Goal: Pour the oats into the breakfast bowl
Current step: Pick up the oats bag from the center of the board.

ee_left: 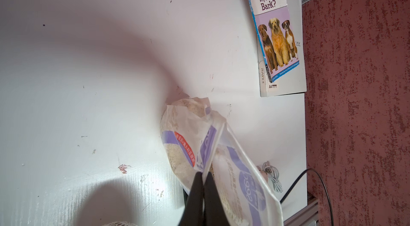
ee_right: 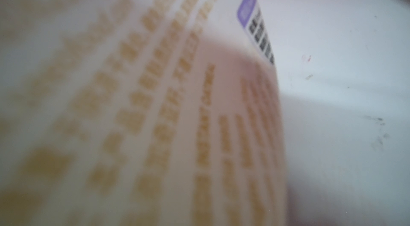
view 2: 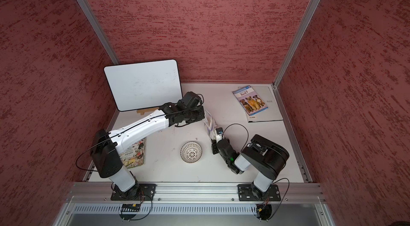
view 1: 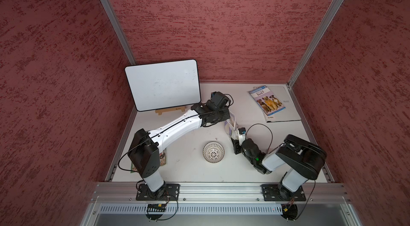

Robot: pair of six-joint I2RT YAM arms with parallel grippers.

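Pinching the pouch (ee_left: pixel 188 129) at its top, our left hand (ee_left: pixel 203 176) holds it. Whether our right hand (view 1: pixel 237 135) grips it, we cannot tell.

White arms (view 1: pixel 177 126), black joints (view 1: pixel 144 158), cables (view 1: pixel 261 128)

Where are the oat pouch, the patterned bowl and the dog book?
oat pouch (ee_left: pixel 186 138): left wrist view, printed front.
patterned bowl (view 1: pixel 213 152): a top view, latticed inside.
dog book (view 1: pixel 267 100): a top view, front cover.

left arm (view 1: pixel 177 127) extended, left gripper (ee_left: pixel 203 174) pinched shut on pouch (ee_left: pixel 188 125) edge; right arm (view 1: pixel 273 160) folded, right gripper (view 1: pixel 237 139) at pouch base, grip unclear
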